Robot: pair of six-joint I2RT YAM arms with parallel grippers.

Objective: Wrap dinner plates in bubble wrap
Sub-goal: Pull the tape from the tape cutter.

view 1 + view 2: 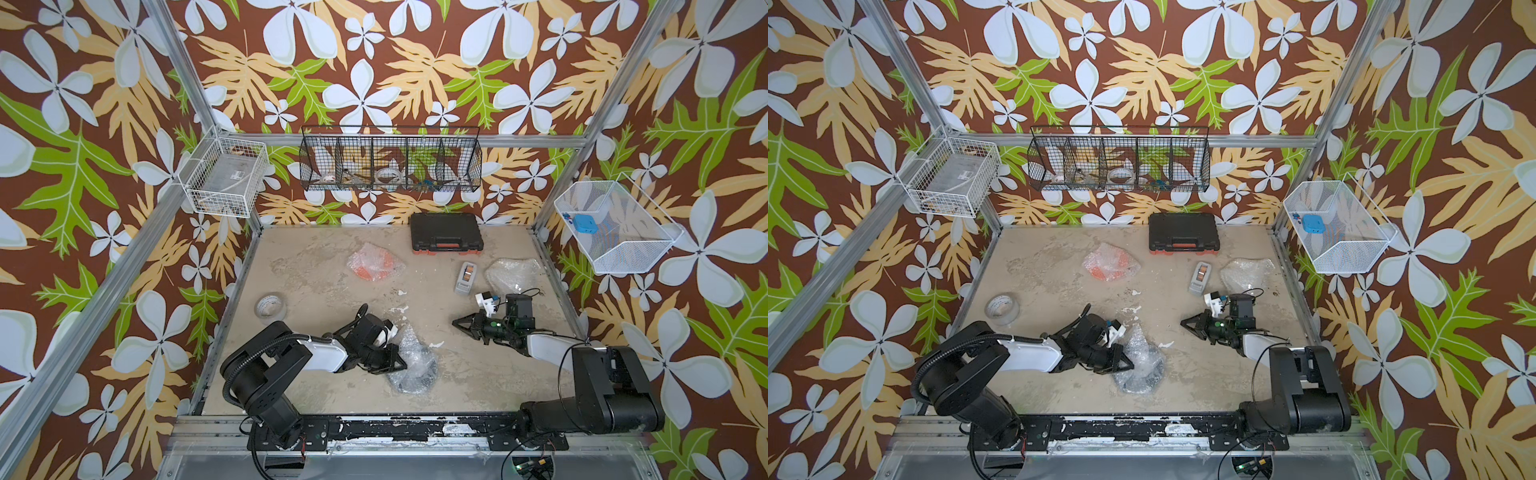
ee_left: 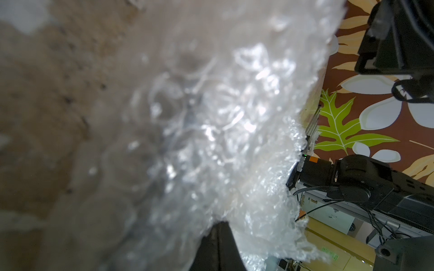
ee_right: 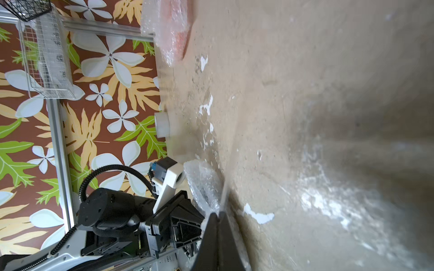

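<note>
My tabletop (image 1: 311, 291): tape roll (image 1: 271, 306) at my left; black case (image 1: 446, 237) at far edge; small grey device (image 1: 466, 277) near case. Black wire basket (image 1: 390, 160) on back wall.

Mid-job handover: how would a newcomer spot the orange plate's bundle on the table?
Start at the black carry case at the far end. Just left of it and slightly nearer lies a bubble-wrap bundle. It alone shows bright orange through the plastic, unlike the pale bundle at the right edge and the dark bundle by the left tool.
</note>
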